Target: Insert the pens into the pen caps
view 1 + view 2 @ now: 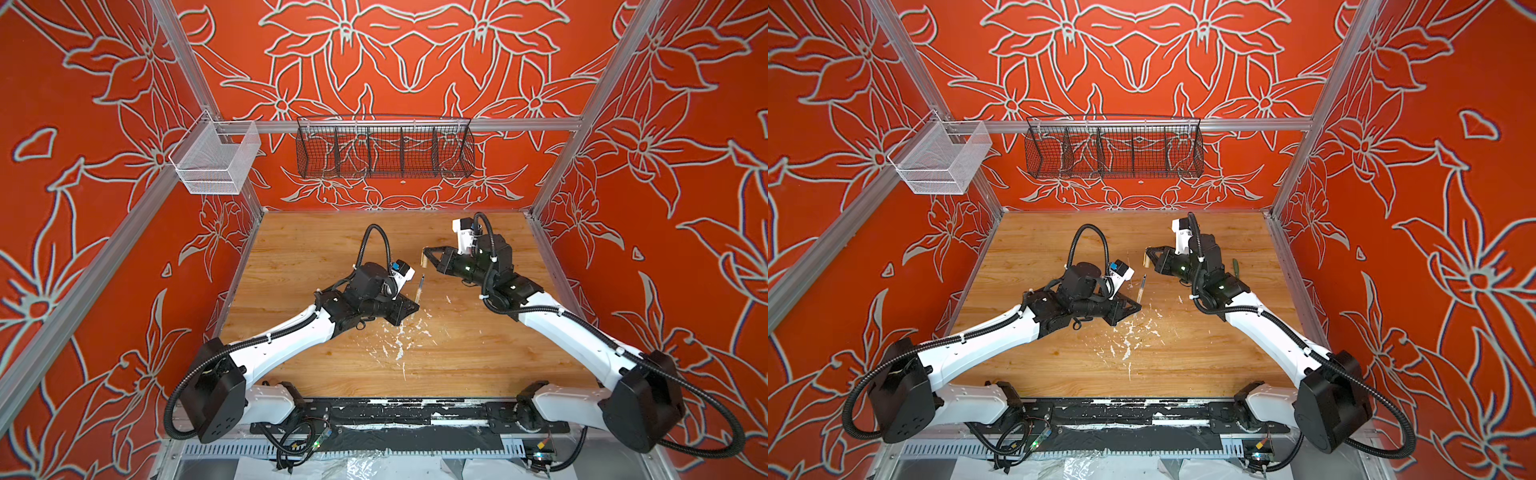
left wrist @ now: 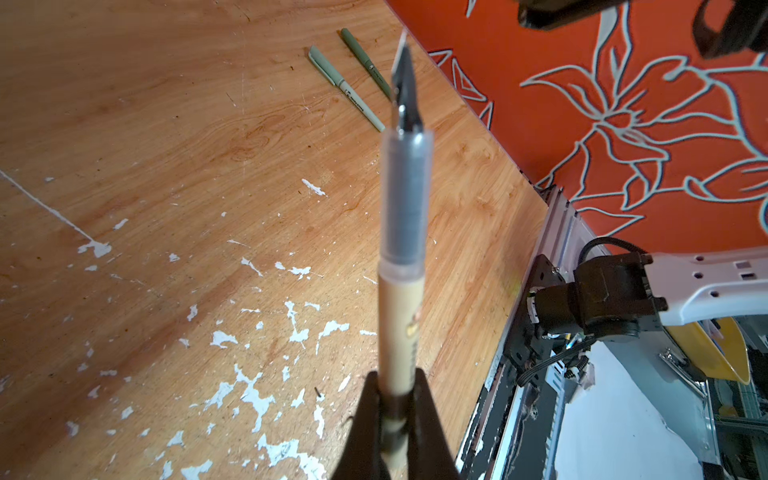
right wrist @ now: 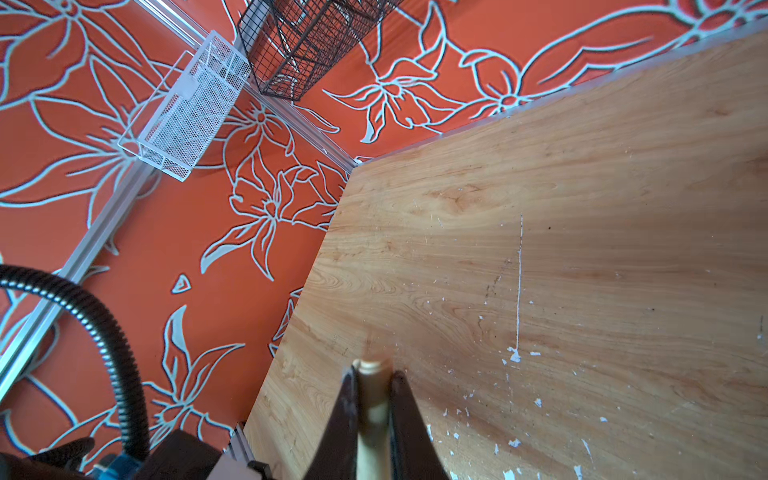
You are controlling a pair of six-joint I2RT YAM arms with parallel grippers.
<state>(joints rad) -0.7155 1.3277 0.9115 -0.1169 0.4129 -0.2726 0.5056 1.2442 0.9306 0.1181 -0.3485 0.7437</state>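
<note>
My left gripper [image 1: 412,306] [image 2: 395,384] is shut on the lower barrel of a tan pen [image 1: 419,289] [image 1: 1141,286] [image 2: 402,316]. The pen's clear grip section and dark pointed tip [image 2: 405,83] stick out past the fingers, above the table. My right gripper [image 1: 428,253] [image 3: 372,374] is shut on a short tan pen cap [image 1: 425,258] [image 1: 1147,257] [image 3: 371,388], held just beyond the pen's tip with a gap between them. A pale green pen [image 2: 347,91] and a dark green pen [image 2: 365,62] [image 1: 1235,268] lie side by side by the table's right edge.
White paint flecks [image 1: 401,336] scar the wooden table [image 1: 316,249] in front of the grippers. A white mesh basket [image 1: 216,160] hangs at the back left and a black wire basket [image 1: 384,149] on the back rail. Orange flowered walls close in three sides.
</note>
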